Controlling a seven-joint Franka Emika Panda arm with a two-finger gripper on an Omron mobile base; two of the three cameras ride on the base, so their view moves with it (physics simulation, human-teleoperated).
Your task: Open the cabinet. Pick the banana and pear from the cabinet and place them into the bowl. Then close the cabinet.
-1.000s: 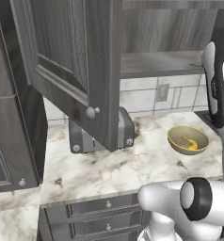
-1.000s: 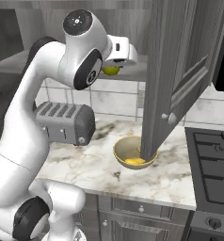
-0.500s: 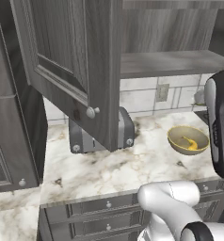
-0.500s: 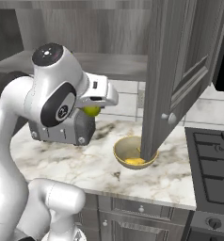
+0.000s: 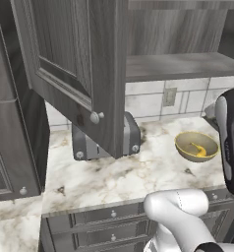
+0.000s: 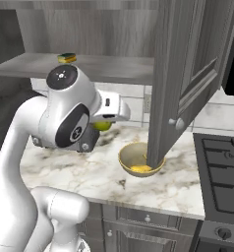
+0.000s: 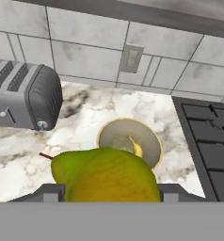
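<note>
Pear (image 7: 107, 175) held above counter, cabinet (image 5: 79, 69) open

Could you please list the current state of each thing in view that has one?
cabinet: doors open
pear: held in the hand, above the counter
hand: shut on the pear
banana: lying in the bowl
bowl: upright on the counter, holding the banana

A home kitchen — marble counter (image 5: 114, 172) mid-frame, grey toaster (image 7: 24, 96) at the left, tiled backsplash (image 7: 85, 52) across the top, stove (image 6: 222, 172) at right, dark wood-grain wall cabinet (image 5: 79, 64) upper left.
</note>
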